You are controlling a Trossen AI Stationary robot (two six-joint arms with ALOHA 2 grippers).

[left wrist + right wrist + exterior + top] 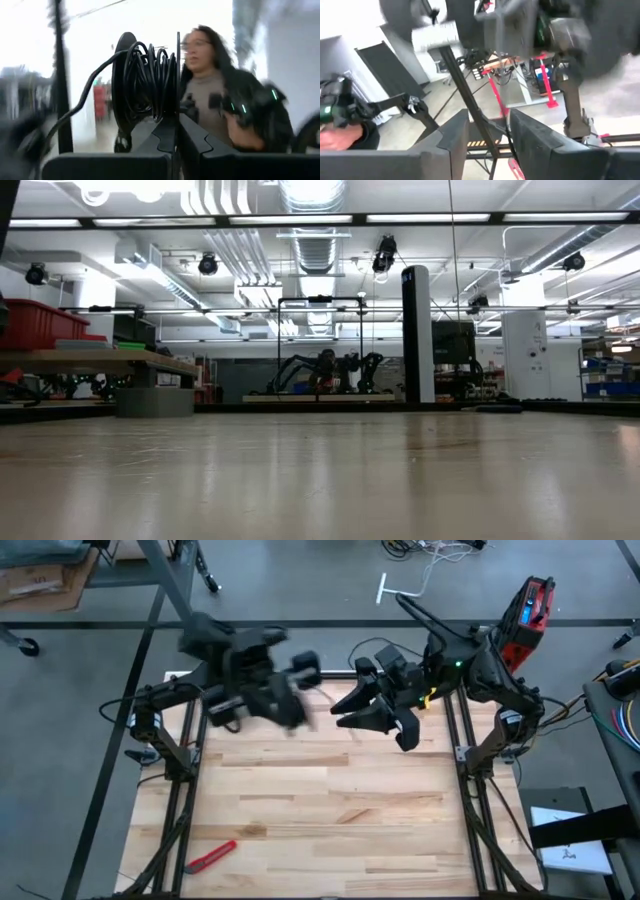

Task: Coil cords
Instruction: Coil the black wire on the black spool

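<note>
My left gripper (176,131) is raised over the table's far left part (298,680), blurred, and is shut on a small black round reel (145,85) wound with thin black cord. One strand (82,102) trails off the reel toward the arm. My right gripper (375,725) hovers over the far middle of the table, its fingers apart (490,137). A thin dark line (506,131) runs between those fingers; I cannot tell whether it is the cord. The low view shows neither gripper. My left gripper pinches the rim of the reel's thin flat side disc (177,107) between its two fingers, which lie in line with the disc. The reel stands upright beyond the fingertips, lifted clear of the table. Whether my right gripper touches the thin line between its fingers, I cannot tell.
A red utility knife (210,856) lies near the table's near left corner. Metal frame posts stand at the table's left (185,755) and right (470,755) sides. A person (210,85) stands at the table's near side. A red device (527,612) sits on the floor far right.
</note>
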